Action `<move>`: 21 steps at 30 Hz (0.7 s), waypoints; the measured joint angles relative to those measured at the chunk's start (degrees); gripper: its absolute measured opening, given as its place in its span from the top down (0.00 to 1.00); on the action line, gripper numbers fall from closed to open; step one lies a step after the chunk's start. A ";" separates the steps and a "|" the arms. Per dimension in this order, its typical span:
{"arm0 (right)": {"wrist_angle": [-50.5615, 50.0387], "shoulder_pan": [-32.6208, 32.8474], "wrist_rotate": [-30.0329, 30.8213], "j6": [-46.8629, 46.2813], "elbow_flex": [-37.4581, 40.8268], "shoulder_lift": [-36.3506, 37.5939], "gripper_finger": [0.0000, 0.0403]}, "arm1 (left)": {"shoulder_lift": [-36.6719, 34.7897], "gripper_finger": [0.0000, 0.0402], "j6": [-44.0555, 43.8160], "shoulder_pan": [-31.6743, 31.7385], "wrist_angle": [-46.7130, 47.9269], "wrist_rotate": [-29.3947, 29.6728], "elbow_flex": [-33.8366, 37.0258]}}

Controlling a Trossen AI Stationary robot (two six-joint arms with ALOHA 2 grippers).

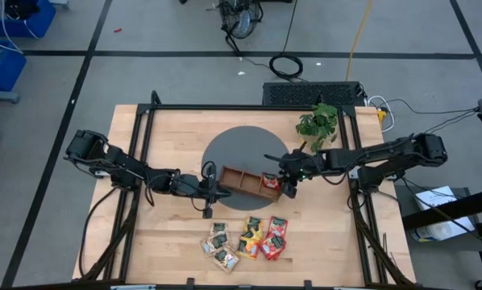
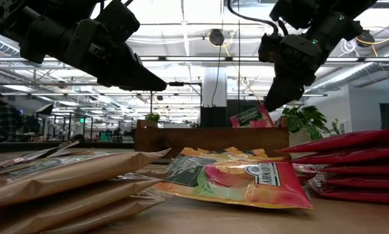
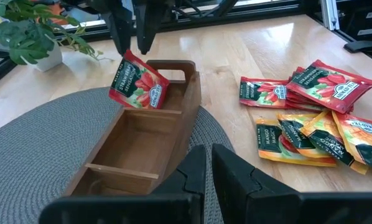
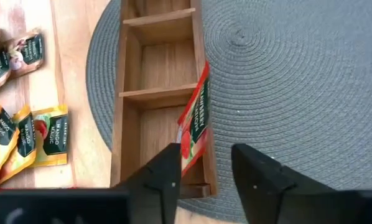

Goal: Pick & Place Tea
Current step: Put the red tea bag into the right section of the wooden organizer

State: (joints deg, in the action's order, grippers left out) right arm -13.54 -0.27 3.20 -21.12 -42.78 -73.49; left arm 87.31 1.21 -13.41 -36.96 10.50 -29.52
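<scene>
A red tea sachet (image 3: 138, 84) stands tilted in the right end compartment of the brown wooden tray (image 1: 243, 171), its upper corner sticking out above the rim. My right gripper (image 4: 206, 168) hovers open right over it, one finger on each side of the sachet's top edge (image 4: 195, 118). The remaining sachets lie in a loose heap near the table's near edge: beige ones (image 1: 218, 246), orange-yellow ones (image 1: 251, 232) and red ones (image 1: 275, 242). My left gripper (image 3: 209, 167) is shut and waits just off the tray's left end. My right gripper comes at the red sachet from above, pointing down, with its fingers (image 4: 167, 171) spread wider than the sachet is thick. Whether one finger touches the sachet's top edge, I cannot tell. The sachet's lower part rests inside the tray compartment.
The tray sits on a round grey woven mat (image 1: 233, 149). A small green plant (image 1: 317, 121) stands behind the right arm near the far right corner. Bare wood lies along the table's left side and between the mat and the sachet heap.
</scene>
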 joint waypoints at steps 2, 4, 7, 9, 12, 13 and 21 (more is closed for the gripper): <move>0.09 0.00 1.44 0.82 0.00 0.06 0.63 | 0.00 0.91 0.00 0.00 0.01 0.00 0.00; -0.01 -0.20 3.49 2.32 0.00 0.01 0.61 | 0.00 0.91 0.00 0.00 0.01 0.00 0.00; 1.48 -1.55 3.88 4.26 -0.01 0.23 0.59 | 0.00 0.91 0.00 0.00 0.03 0.00 0.00; 0.10 -3.24 0.52 5.21 -1.26 0.63 0.59 | 0.00 0.91 0.00 0.00 0.29 0.00 0.00; -5.78 -5.37 -1.76 8.29 -6.55 0.60 0.60 | 0.00 0.91 0.05 0.00 0.95 0.02 0.00; -8.71 -5.78 -1.42 9.84 -8.67 0.45 0.60 | 0.00 0.91 0.15 0.00 1.01 0.02 -0.02; -33.70 -10.57 -4.81 14.37 -32.17 -15.63 0.60 | -0.02 0.91 0.43 0.04 2.68 0.02 -0.04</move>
State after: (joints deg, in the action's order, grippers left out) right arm -47.24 -10.84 -1.61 -6.75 -74.95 -89.12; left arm 87.29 1.64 -13.37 -34.28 10.52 -29.56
